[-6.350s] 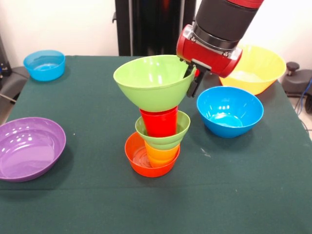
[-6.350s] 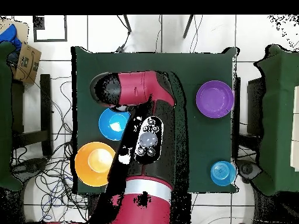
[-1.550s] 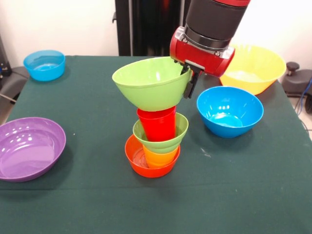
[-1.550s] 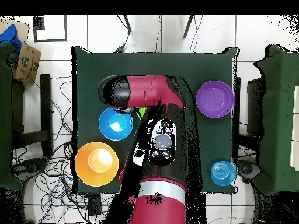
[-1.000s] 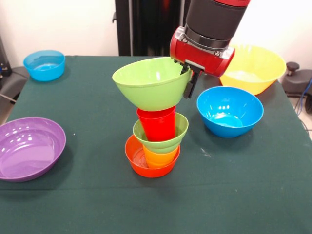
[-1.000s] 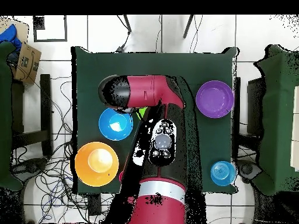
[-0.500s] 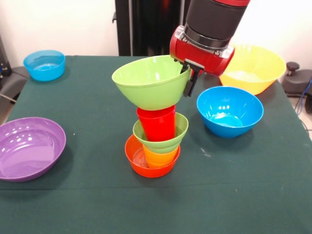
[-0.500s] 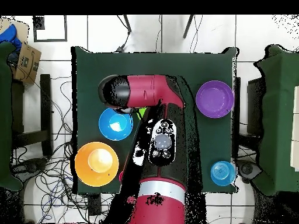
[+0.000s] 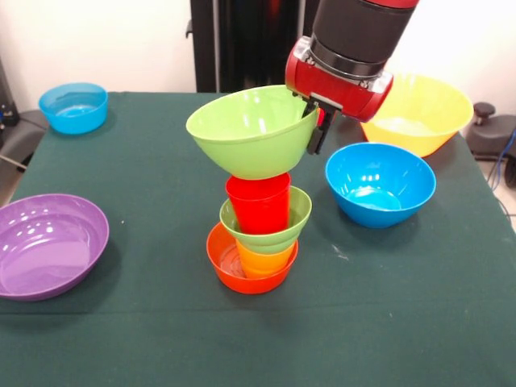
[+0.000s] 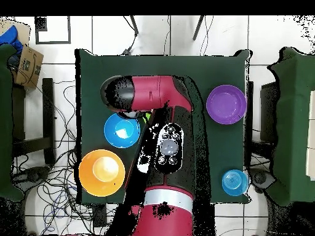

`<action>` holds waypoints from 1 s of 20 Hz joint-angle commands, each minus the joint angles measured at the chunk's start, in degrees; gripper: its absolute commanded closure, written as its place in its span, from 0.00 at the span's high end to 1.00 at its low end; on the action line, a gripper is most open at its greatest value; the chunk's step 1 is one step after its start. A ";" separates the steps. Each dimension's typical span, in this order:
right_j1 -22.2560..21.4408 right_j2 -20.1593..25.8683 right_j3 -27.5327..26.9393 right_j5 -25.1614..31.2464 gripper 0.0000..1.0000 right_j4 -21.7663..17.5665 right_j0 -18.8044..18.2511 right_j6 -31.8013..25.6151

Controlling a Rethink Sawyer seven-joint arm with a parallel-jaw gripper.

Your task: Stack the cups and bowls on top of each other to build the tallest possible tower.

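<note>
Green-clothed table (image 9: pixel 121 339) carries everything. Red-and-black arm (image 10: pixel 161 166) comes down at centre. Large yellow bowl (image 9: pixel 419 113) far right in front view; purple bowl (image 9: pixel 48 246) at left edge; blue bowl (image 9: pixel 379 184) right of tower; small blue bowl (image 9: pixel 73 106) far left corner. Large green bowl (image 9: pixel 251 133) tilted, base just above red cup (image 9: pixel 258 203). Tower (image 9: pixel 256 234): orange bowl, yellow-orange cup, small green bowl, red cup. Claw (image 9: pixel 316 129) clamped on large green bowl's right rim.
</note>
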 commanded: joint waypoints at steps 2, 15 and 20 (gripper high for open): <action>3.43 5.85 -6.14 8.24 0.00 -1.07 0.83 -3.44; 2.45 6.33 -3.28 5.15 0.00 -0.91 -0.53 -4.12; 3.10 6.10 -2.70 3.42 0.00 -1.64 -0.43 -3.87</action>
